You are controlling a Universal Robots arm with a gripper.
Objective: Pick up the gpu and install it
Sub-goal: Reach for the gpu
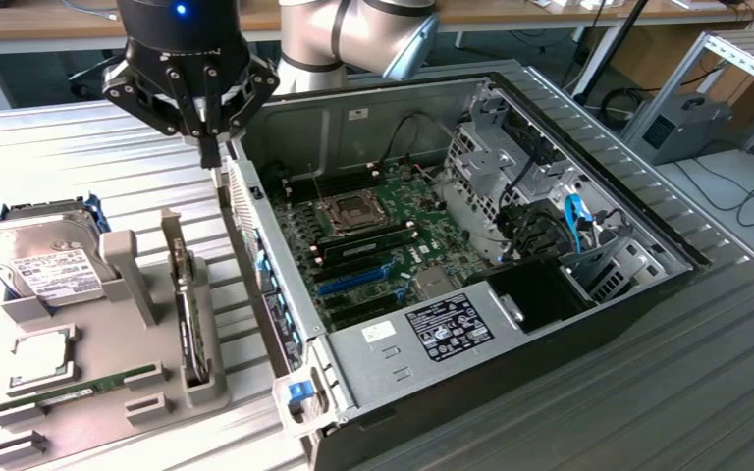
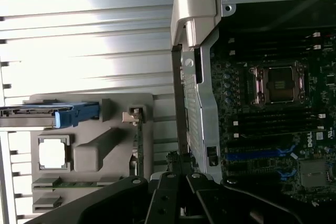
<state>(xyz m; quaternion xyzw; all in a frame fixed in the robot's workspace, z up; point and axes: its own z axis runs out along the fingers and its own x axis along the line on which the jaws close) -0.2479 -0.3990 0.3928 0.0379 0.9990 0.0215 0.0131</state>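
Observation:
The gpu point(image 1: 191, 319) is a thin dark card standing on its edge in a slot of the grey holder tray point(image 1: 109, 417), at the exterior view's left beside the open computer case point(image 1: 482, 324). The wrist view shows the gpu point(image 2: 140, 145) edge-on as a narrow dark line. My gripper point(image 1: 209, 149) hangs shut and holding nothing, above the gap between the tray and the case's near wall, beyond the far end of the gpu. Its black fingers point(image 2: 168, 192) point down beside that wall. The motherboard point(image 1: 377, 235) lies bare inside the case, with blue card slots point(image 1: 357, 280).
On the tray also sit a silver hard drive point(image 1: 43, 260) in a blue caddy, a processor chip point(image 1: 39, 358) and a green memory stick point(image 1: 82, 386). The case's metal wall point(image 2: 197, 108) rises right next to the tray. Drive cages and cables point(image 1: 534, 216) fill the case's far side.

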